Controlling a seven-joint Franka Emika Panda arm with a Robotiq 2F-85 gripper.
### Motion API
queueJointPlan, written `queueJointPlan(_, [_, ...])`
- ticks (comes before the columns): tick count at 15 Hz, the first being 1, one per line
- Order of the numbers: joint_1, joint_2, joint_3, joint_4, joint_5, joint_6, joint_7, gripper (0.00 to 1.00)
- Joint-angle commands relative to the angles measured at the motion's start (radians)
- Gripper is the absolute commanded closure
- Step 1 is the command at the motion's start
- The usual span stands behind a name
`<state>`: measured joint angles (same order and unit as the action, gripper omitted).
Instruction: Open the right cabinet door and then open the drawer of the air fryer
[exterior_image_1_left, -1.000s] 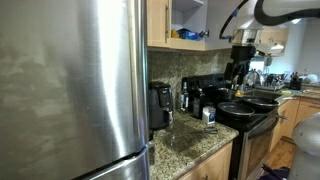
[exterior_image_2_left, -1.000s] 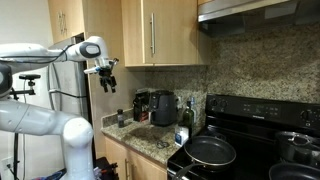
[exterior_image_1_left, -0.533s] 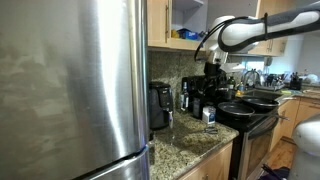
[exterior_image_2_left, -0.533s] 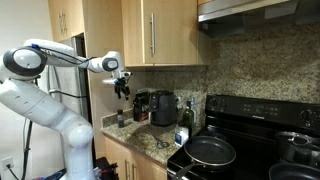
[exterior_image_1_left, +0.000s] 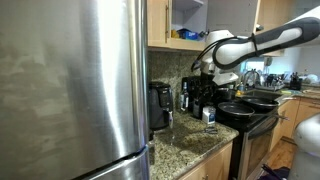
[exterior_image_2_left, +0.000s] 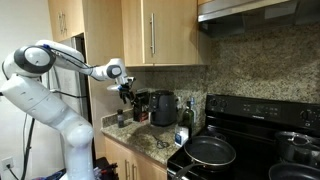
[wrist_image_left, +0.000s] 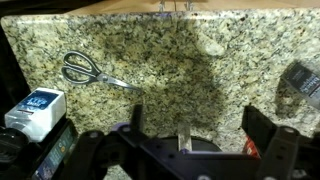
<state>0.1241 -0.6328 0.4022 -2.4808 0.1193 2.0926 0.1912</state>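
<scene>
We record one robot arm (exterior_image_2_left: 45, 95). In an exterior view it rises from its base at the far left, bends at a raised elbow and reaches rightward over the granite counter (exterior_image_2_left: 145, 135). Its single gripper (exterior_image_2_left: 127, 90) hangs pointing downward, above the counter and just left of the appliances.

In the wrist view the gripper (wrist_image_left: 195, 135) has its two fingers (wrist_image_left: 135, 122) spread wide, with nothing between them.

On the counter below it we count one pair of scissors (wrist_image_left: 90, 70) and one small white-and-blue box (wrist_image_left: 35, 108).

Right of the gripper stand two black appliances: one coffee maker (exterior_image_2_left: 141, 105) and, just beside it, the one air fryer (exterior_image_2_left: 164, 108). Its drawer (exterior_image_2_left: 164, 117) appears pushed in, though it is small in frame.

Above them we count two light-wood doors. The right cabinet door (exterior_image_2_left: 178, 30) stands open, and its one silver handle (exterior_image_2_left: 152, 35) is well above the gripper.

Furthest right is one black stove (exterior_image_2_left: 250, 150) with one skillet (exterior_image_2_left: 210, 152) at its near corner.

One steel refrigerator (exterior_image_1_left: 70, 90) fills the left of an exterior view.
</scene>
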Motion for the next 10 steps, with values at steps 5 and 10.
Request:
queueJointPlan(5, [0.020,0.341,0.001,-0.055,-0.058,0.460,0.133,0.00])
queueJointPlan(10, [0.022,0.345,-0.008,-0.076,-0.112,0.494,0.170,0.00])
